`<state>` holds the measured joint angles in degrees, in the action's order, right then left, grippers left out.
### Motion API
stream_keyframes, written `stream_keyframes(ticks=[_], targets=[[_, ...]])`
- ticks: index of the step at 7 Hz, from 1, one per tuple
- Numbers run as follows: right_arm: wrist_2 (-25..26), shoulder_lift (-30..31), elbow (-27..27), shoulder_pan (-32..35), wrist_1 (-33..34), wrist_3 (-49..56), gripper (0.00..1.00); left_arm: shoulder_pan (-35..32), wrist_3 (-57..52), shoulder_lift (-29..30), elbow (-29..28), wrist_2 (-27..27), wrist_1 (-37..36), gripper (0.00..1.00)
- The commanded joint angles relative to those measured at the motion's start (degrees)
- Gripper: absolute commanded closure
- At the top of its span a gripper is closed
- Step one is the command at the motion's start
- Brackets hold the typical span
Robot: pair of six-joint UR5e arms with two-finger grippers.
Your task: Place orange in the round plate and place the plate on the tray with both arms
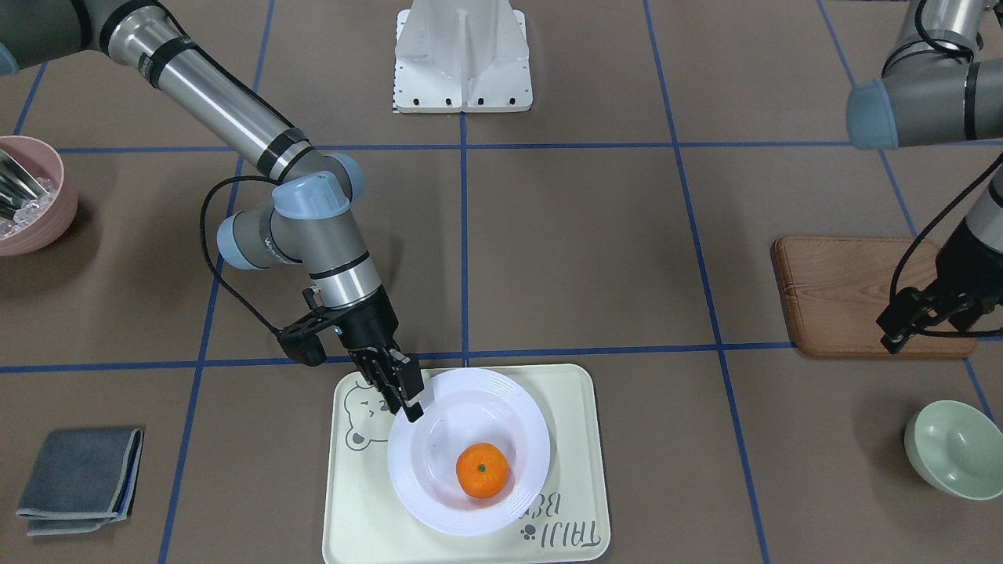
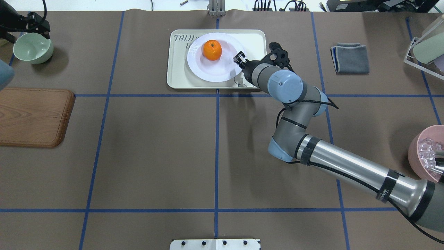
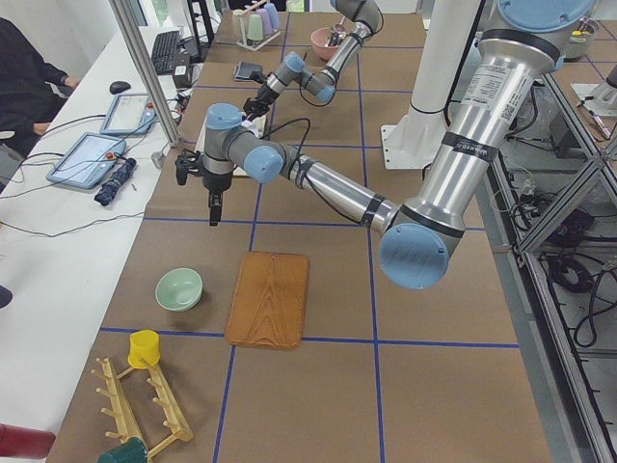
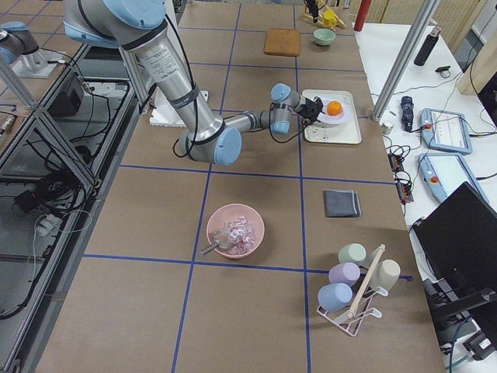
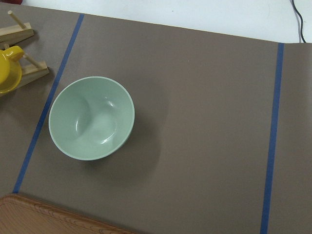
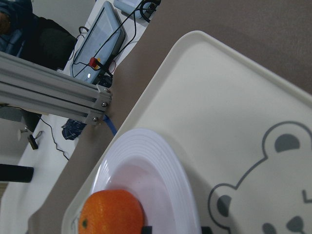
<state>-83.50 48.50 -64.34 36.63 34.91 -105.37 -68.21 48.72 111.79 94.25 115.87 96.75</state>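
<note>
The orange (image 1: pixel 482 470) lies in the white round plate (image 1: pixel 439 439), which sits on the cream bear tray (image 1: pixel 572 439). My right gripper (image 1: pixel 413 406) is at the plate's rim on the bear-face side, partly open. In the right wrist view its fingertips (image 6: pixel 147 228) straddle the ridged rim, with the orange (image 6: pixel 111 213) just beyond. My left gripper (image 3: pixel 212 222) hangs well above the table near the green bowl, far from the tray. It is open, and I see nothing in it.
A pale green bowl (image 5: pixel 91 118) and a wooden board (image 1: pixel 862 294) lie under the left arm. On the right arm's side are a pink bowl (image 1: pixel 31 196) holding ice and a folded grey cloth (image 1: pixel 78 479). A person sits past the table's far edge.
</note>
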Motion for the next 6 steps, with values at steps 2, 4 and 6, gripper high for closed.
stream_keyframes(ticks=[2, 4, 6], targets=[[-26.18, 8.87, -19.37, 12.1, 27.59, 22.94, 0.0, -0.17, -0.03, -0.17, 0.23, 0.32, -0.07, 0.02], [-35.13, 18.68, -31.48, 22.13, 45.42, 49.33, 0.0, -0.52, -0.9, -2.09, 0.93, 1.72, -0.07, 0.02], [-36.37, 30.03, -39.0, 33.53, 56.71, 79.73, 0.0, -5.32, -17.35, -8.04, 1.29, 8.91, 0.19, 0.02]])
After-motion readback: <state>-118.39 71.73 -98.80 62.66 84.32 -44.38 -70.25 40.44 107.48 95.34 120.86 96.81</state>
